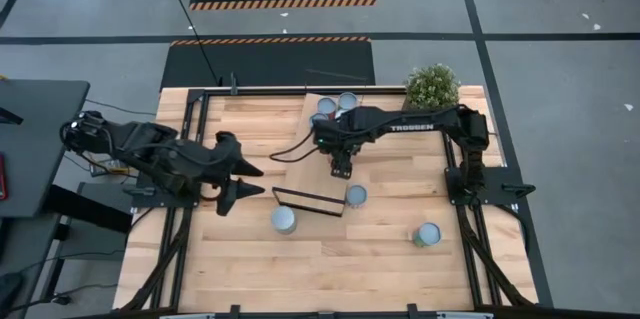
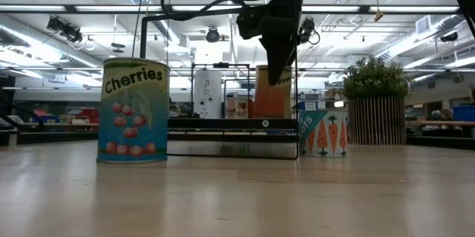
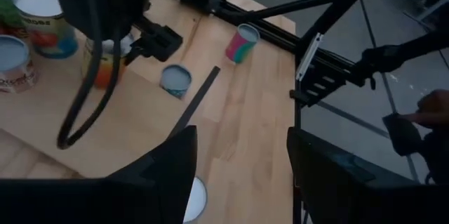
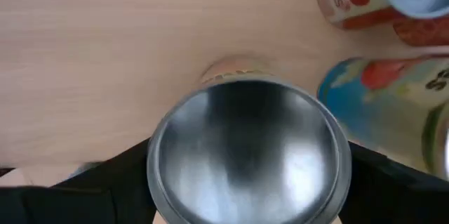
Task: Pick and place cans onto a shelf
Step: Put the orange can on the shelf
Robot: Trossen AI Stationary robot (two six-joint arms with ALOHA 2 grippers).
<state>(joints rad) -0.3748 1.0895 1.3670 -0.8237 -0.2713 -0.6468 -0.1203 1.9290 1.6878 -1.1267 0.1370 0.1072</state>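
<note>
Worktop [image 1: 380, 259]: plank top in a black frame; both dark arms reach over it
Shelf [image 1: 305, 164]: pale board lying mid-worktop, black frame at its near end; its middle is covered by the right arm
Plant [image 1: 432, 86]: potted, at the far right corner, clear of the shelf
Left hand [image 1: 243, 181]: hovers beside the shelf's left edge; fingers spread, nothing between them
Right hand [image 1: 341, 168]: over the shelf; its wrist view shows a silver-topped can [image 4: 247, 155] between the fingers, standing on the board; whether it is clenched or released I cannot tell
Cans counted from above: six tops plainly seen; three at the shelf's far end [image 1: 337, 105], one at the frame's right corner [image 1: 356, 195], one on the worktop near the left hand [image 1: 284, 220], one far right [image 1: 428, 234]; more are hidden under the right arm, so the total is unsure
Low view: a cherries can [image 2: 133, 111] stands nearest; a carrot-print can [image 2: 323, 134] is partly behind the frame
</note>
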